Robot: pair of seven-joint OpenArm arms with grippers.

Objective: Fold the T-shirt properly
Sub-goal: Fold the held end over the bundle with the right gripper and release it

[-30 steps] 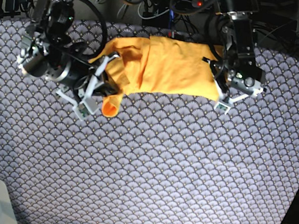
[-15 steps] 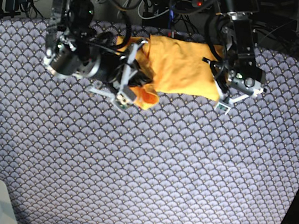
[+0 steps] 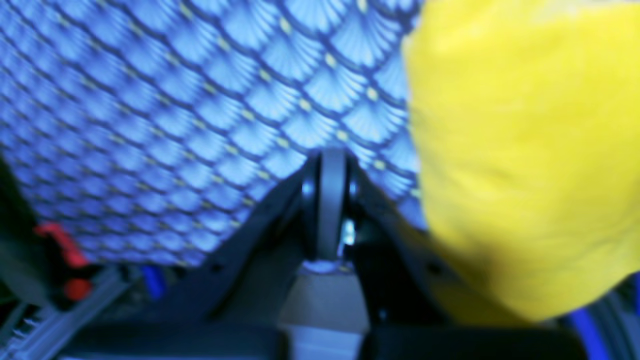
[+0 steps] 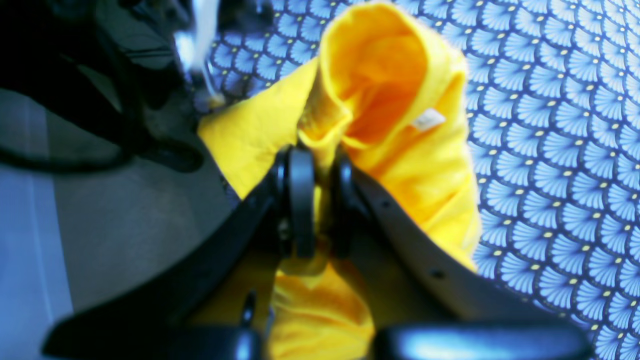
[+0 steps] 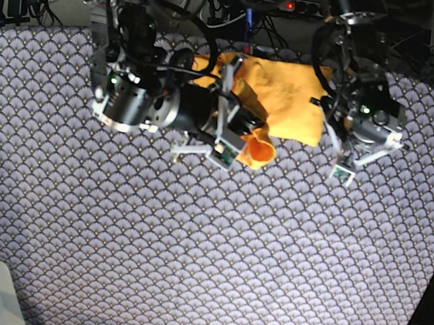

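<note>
The T-shirt (image 5: 286, 100) lies bunched at the far middle of the tabletop, on the blue-grey scallop-patterned cloth (image 5: 208, 247) that covers it. One end of the shirt is lifted into a rolled, open-mouthed fold with a small white tag (image 4: 427, 119) showing inside. The right pincer (image 4: 317, 200) pinches that yellow fabric between its black fingers (image 4: 300, 200). On the shirt's other side, the left pincer (image 3: 330, 200) is pressed together just beside the shirt's edge, holding nothing, with patterned cloth beyond it.
</note>
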